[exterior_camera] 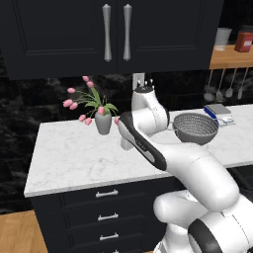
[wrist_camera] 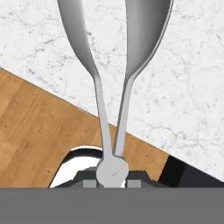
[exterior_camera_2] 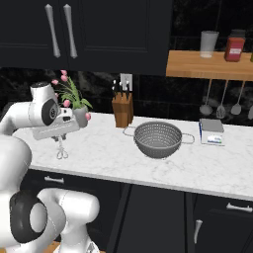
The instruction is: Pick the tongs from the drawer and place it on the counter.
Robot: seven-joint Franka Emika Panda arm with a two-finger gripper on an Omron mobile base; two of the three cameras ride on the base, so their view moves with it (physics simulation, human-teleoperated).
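Over white marble counter [exterior_camera_2: 163,168], held tongs [wrist_camera: 114,87]

You will find no text, label, brand, number or sign that can be read here. The red jar [exterior_camera_2: 234,46] on the wooden shelf [exterior_camera_2: 207,65] at the far right has a pale patch on its front, too small to make out. The flat box [exterior_camera_2: 212,132] on the counter [exterior_camera_2: 148,163], right of the colander [exterior_camera_2: 158,140], shows blue marks, equally blurred.
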